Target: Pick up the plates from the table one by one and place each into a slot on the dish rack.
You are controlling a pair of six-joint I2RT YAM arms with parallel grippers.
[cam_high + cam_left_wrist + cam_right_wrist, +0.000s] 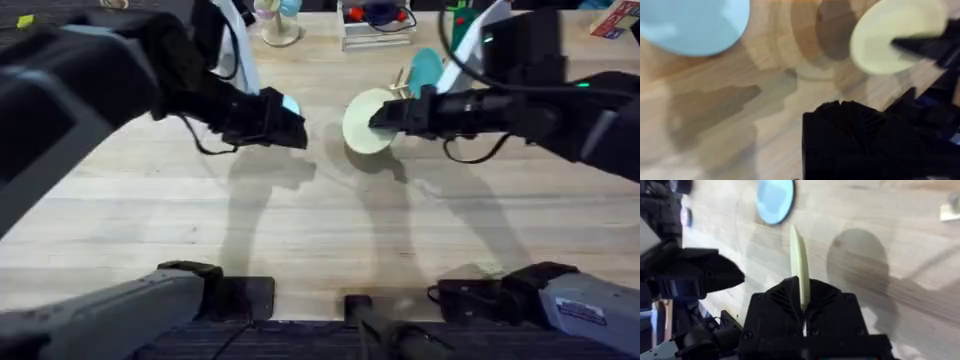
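R claw (802, 315) pinches the cream plate (365, 122) by its rim, lifted just beside the dish rack (403, 82); it looks light, stiff, prob slick; L claw (285, 125) state unclear.

Layout: one plate (366, 122) held off the table (300, 220) near centre, in the right gripper (385, 118). Dish rack (402, 84) just behind it, with another plate (427, 70) in it. Left gripper (290, 125) to the left — a third plate (291, 105) lying under it.
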